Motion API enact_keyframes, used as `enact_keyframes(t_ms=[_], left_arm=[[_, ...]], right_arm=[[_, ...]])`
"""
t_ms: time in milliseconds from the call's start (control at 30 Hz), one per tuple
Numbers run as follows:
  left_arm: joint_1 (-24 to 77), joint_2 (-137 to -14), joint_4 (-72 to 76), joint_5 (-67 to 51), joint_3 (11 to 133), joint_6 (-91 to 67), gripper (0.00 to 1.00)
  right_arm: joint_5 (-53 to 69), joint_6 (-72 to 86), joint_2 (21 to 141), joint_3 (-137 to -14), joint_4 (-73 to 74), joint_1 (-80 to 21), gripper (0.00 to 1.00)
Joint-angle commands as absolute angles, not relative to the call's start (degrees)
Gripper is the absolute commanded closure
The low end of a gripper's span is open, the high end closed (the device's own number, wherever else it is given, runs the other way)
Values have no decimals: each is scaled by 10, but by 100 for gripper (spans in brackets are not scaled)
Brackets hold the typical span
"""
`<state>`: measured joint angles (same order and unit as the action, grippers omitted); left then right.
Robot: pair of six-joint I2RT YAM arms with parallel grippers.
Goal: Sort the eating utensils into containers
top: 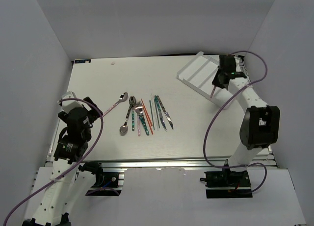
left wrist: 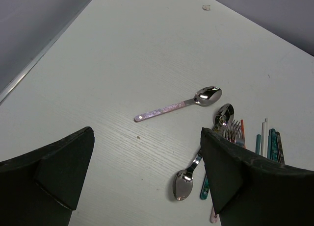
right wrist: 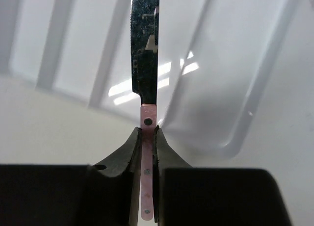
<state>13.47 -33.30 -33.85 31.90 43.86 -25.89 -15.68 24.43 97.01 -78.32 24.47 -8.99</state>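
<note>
My right gripper is shut on the pink handle of a knife, whose dark blade points out over the white tray. From above, the right gripper hangs over the tray's near edge at the back right. The other utensils lie in a bunch at the table's middle: spoons, forks, knives and thin chopsticks. A pink-handled spoon lies apart to their left, also in the left wrist view. My left gripper is open and empty, above the table left of the bunch.
The tray has long parallel compartments and sits askew in the back right corner. Grey walls close in the table on three sides. A small scrap lies near the far edge.
</note>
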Motion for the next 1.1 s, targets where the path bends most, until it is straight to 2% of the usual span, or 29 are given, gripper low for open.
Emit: enact_keyframes(t_ms=[0, 100, 333, 633, 700, 833, 1067], left_arm=[[137, -330, -329, 315, 441, -254, 2], [138, -328, -329, 314, 440, -255, 2], [141, -328, -328, 310, 440, -254, 2], [141, -325, -328, 309, 440, -253, 2], [141, -325, -328, 309, 440, -253, 2], [141, -326, -328, 310, 440, -254, 2], [141, -330, -330, 316, 440, -255, 2]], right_arm=[[-169, 228, 1026, -874, 269, -19, 100], [-138, 239, 1085, -943, 281, 38, 100], [-144, 229, 1204, -1048, 320, 67, 100], [-88, 255, 1205, -991, 286, 88, 100], [-86, 253, 1208, -1001, 300, 89, 91], [-82, 253, 1175, -987, 303, 89, 54], [-56, 239, 1096, -961, 303, 53, 47]])
